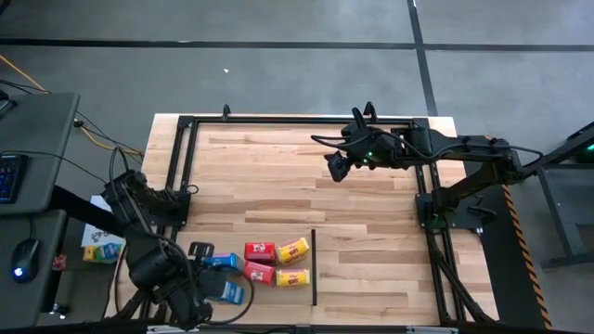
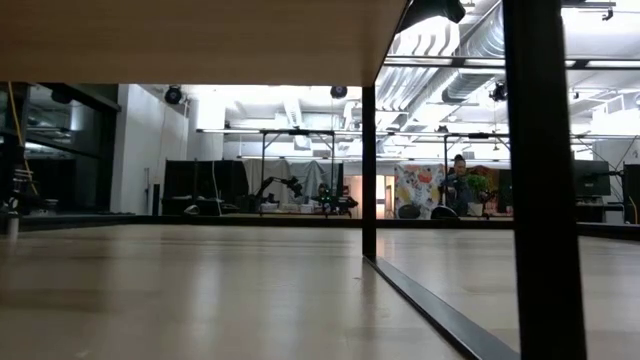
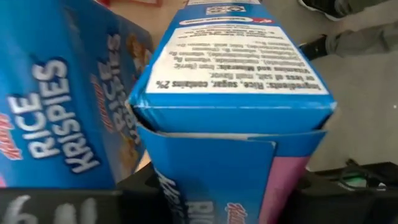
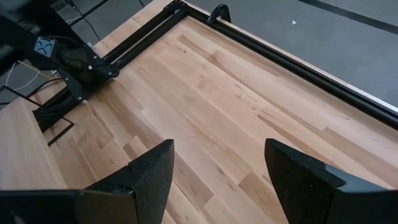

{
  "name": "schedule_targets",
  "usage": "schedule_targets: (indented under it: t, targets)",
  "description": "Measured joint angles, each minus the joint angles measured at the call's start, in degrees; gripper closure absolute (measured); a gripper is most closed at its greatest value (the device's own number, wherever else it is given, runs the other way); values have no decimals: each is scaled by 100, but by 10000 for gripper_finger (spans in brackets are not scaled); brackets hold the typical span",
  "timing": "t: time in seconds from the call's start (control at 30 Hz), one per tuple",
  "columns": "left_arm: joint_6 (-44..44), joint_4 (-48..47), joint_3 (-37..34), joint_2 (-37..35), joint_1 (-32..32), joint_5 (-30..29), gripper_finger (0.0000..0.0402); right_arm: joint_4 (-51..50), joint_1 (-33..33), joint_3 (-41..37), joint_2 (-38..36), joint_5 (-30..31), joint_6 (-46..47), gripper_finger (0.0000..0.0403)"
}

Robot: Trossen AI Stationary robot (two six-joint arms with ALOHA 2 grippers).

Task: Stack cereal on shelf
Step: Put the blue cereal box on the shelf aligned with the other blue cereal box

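Left end effector [image 1: 215, 289], glossy rectangular blue carton [image 3: 233, 99]

The surface [image 1: 371, 213] is pale wood in jointed planks, smooth with a soft sheen. A black matt metal frame [image 1: 278, 121] edges it. The cereal cartons are printed cardboard: the blue carton [image 3: 236, 81] looks smooth and slightly glossy, with a creased flap, and the red carton [image 1: 259, 251] and yellow carton [image 1: 293, 250] match. The right tool [image 4: 217, 180] has matt black plastic-looking fingers [image 4: 152, 171]. The floor [image 1: 278, 56] is dull grey.
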Motion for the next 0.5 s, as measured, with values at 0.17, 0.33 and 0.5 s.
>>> schedule_targets:
  t: [0.17, 0.33, 0.5]
  targets:
    - [-25, 1, 0, 0, 81, -18, 225, 0, 0, 0, 0, 0, -3, 160]
    - [98, -2, 0, 0, 107, -49, 203, 0, 0, 0, 0, 0, -4, 160]
    - [107, -1, 0, -16, 226, -83, 194, 0, 0, 0, 0, 2, -5, 160]
